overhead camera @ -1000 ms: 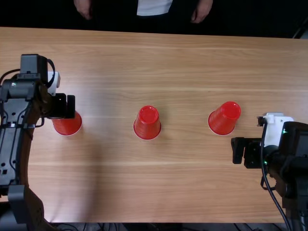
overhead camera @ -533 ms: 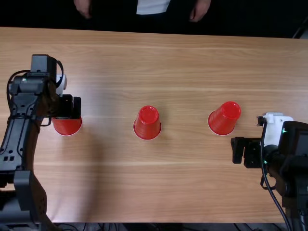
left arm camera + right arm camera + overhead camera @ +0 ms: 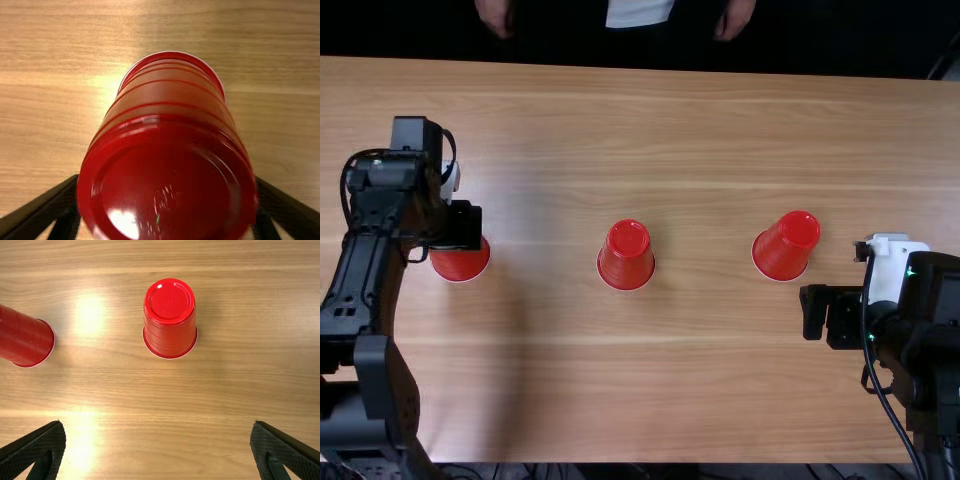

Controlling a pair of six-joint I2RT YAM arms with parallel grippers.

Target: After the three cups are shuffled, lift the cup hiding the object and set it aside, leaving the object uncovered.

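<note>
Three red cups stand upside down in a row on the wooden table point(image 3: 720, 120). My left gripper point(image 3: 457, 232) is down over the left cup point(image 3: 462, 263), closing, with one finger on each side of it. In the left wrist view that cup point(image 3: 167, 165) sits between the two black fingers point(image 3: 40, 212), base toward the camera. The middle cup point(image 3: 626, 255) and the right cup point(image 3: 786, 245) stand free. My right gripper point(image 3: 817, 312) is open with nothing in it, near the right cup point(image 3: 170, 317) on its near side. What is under the cups is hidden.
There is bare table on the far side of the cups and between them. The middle cup point(image 3: 25, 342) also appears at the edge of the right wrist view. The right arm's body point(image 3: 910, 330) fills the near right corner.
The left arm has moved down a little and brought its gripper closer around the left cup. The cups and the right arm have not moved.
</note>
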